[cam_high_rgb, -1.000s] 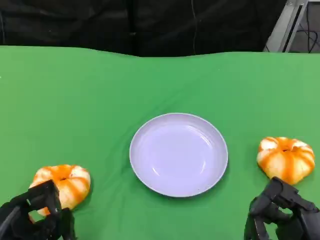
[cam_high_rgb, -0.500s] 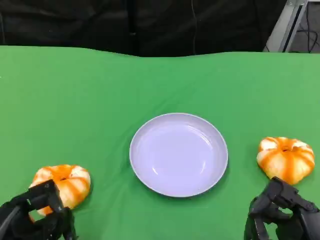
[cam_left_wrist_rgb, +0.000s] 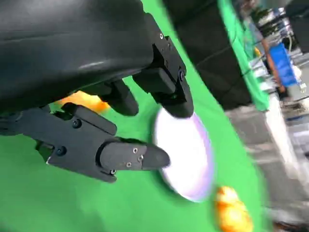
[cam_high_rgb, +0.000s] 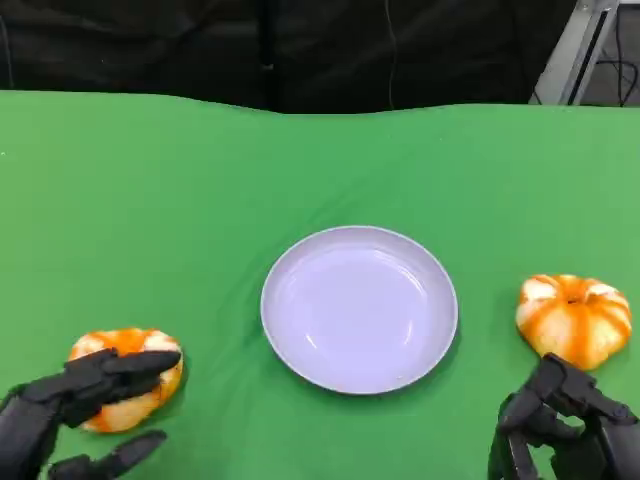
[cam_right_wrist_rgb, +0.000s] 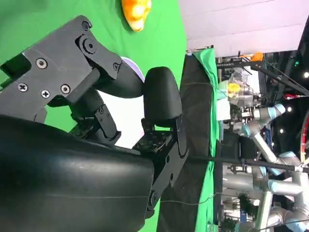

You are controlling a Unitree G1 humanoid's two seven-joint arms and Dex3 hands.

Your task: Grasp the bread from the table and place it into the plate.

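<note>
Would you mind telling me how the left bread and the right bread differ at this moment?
The left bread lies partly under the left hand's spread fingers, while the right bread sits fully exposed, apart from the right hand. The left bread lies nearer the table's front edge than the right. Both are orange-and-white buns flanking the empty plate.
</note>
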